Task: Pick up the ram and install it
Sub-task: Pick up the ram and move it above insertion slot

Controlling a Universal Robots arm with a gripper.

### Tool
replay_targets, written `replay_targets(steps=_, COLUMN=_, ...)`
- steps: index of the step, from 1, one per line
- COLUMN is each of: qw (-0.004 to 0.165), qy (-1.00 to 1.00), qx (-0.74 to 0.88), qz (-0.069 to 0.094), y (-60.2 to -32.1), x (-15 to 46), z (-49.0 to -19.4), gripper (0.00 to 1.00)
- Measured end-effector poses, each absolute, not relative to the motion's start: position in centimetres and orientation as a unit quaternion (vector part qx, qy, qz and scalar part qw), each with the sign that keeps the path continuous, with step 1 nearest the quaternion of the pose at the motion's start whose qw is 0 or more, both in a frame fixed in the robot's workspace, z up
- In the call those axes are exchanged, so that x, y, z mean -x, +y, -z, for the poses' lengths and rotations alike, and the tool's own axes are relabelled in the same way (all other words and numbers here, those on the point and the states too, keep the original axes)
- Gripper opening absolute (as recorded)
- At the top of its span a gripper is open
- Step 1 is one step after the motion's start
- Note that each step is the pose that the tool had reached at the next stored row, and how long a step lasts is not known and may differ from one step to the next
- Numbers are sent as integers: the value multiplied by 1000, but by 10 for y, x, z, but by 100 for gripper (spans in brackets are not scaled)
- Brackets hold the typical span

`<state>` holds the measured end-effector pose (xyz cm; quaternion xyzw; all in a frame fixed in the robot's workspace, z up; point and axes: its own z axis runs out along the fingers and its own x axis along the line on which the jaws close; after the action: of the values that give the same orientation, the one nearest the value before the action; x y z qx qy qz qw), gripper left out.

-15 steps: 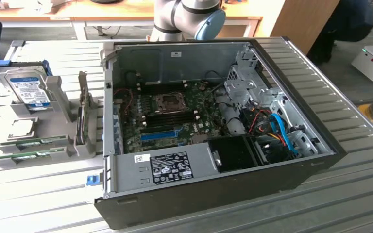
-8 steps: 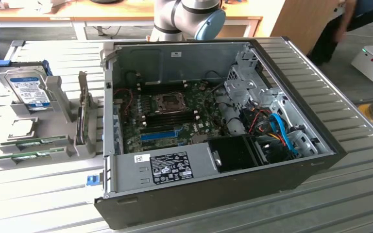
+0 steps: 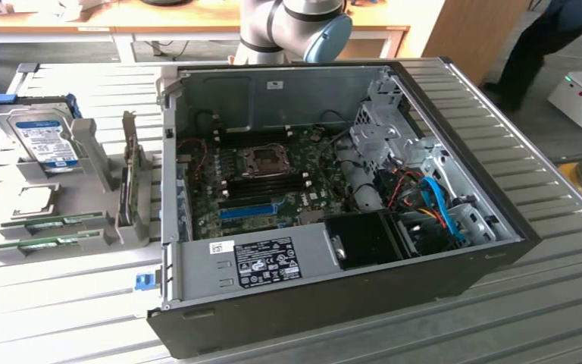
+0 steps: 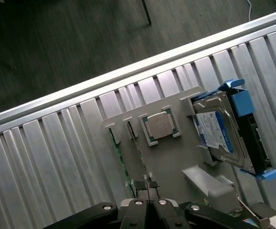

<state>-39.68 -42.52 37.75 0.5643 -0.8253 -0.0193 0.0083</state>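
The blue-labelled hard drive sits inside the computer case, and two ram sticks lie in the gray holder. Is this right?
No: the exterior view shows the hard drive in the gray holder too, beside the computer case, not inside.

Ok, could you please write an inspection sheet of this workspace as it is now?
Surface: ribbed silver metal table, bearing everything.
Job's things: two thin green ram sticks lying in the flat grey plastic holder; open black computer case, green motherboard exposed.
Clutter: silver hard drive with blue-white label and square silver processor chip, both in the holder.
Tool: black tool shut, empty, above the holder.
Cables: flat blue cable inside the case.
Surroundings: a person beyond the table.
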Motion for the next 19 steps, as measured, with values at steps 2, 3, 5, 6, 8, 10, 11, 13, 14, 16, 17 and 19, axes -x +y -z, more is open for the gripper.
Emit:
replay_targets(steps=2, qw=9, qy=-818, qx=-576, qz=19, y=-425, x=397, z=-377, gripper=11)
replay_targets(steps=3, qw=9, qy=-814, qx=-581, qz=19, y=-425, x=397, z=-377, gripper=11)
replay_targets(steps=5, qw=9, qy=-806, qx=-592, qz=19, y=-425, x=397, z=-377, gripper=11)
replay_targets(steps=6, qw=9, qy=-802, qx=-597, qz=19, y=-425, x=397, z=-377, gripper=11)
replay_targets(steps=8, qw=9, qy=-794, qx=-607, qz=19, y=-425, x=397, z=-377, gripper=11)
replay_targets(steps=10, qw=10, qy=-787, qx=-617, qz=19, y=-425, x=397, z=-377, gripper=11)
replay_targets(steps=11, qw=10, qy=-783, qx=-622, qz=19, y=-425, x=397, z=-377, gripper=11)
replay_targets(steps=13, qw=10, qy=-776, qx=-631, qz=19, y=-425, x=397, z=-377, gripper=11)
replay_targets(steps=14, qw=10, qy=-772, qx=-635, qz=18, y=-425, x=397, z=-377, gripper=11)
replay_targets(steps=16, qw=10, qy=-768, qx=-641, qz=18, y=-425, x=397, z=-377, gripper=11)
replay_targets(steps=17, qw=10, qy=-767, qx=-641, qz=18, y=-425, x=397, z=-377, gripper=11)
replay_targets(steps=19, qw=10, qy=-767, qx=-641, qz=18, y=-425, x=397, z=-377, gripper=11)
